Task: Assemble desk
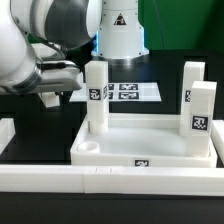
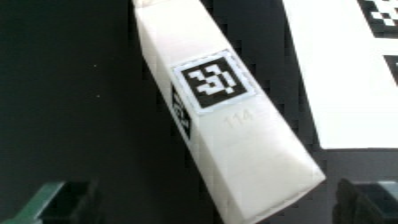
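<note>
My end effector [image 2: 214,198] is spread wide and empty, directly above a loose leg [image 2: 217,110] lying flat on the worktop [image 2: 63,100]. The leg's long axis slants through the gap, so I'd square the wrist first. The desk panel [image 1: 140,150] sits toward the exterior view's right.

The arm [image 1: 40,30] is built of smooth, rounded white plastic shells with a glossy sheen, parted by darker grey seams at the joints. At its end sits a white, boxy hand [image 1: 50,92]. The wrist view shows its two dark, blunt fingers [image 2: 50,200], dull and matt with a faint greenish tint.
</note>
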Robot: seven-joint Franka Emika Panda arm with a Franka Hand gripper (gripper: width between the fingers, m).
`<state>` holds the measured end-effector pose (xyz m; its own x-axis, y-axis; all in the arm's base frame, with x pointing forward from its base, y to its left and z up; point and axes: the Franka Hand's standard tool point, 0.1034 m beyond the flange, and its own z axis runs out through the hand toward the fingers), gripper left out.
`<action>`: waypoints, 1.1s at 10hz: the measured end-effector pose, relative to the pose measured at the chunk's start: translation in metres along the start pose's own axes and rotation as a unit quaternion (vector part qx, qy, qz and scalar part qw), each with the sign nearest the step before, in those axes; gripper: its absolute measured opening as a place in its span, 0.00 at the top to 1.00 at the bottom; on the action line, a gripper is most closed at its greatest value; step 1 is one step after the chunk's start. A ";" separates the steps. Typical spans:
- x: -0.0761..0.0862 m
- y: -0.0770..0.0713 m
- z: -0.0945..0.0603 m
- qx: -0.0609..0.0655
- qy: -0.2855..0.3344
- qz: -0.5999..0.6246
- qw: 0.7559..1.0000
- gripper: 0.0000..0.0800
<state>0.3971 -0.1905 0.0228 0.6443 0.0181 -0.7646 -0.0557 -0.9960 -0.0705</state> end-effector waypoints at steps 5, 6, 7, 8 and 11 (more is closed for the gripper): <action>-0.001 -0.011 0.004 0.008 -0.086 0.001 0.996 0.19; 0.002 -0.009 0.006 0.005 -0.081 0.001 0.997 0.19; 0.003 -0.007 0.010 0.004 -0.080 0.002 0.997 0.19; 0.004 -0.007 0.015 0.003 -0.081 0.002 0.997 0.19; 0.006 -0.006 0.017 0.001 -0.074 0.001 0.997 0.31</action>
<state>0.3887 -0.1832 0.0079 0.5240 0.0289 -0.8512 -0.0591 -0.9958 -0.0702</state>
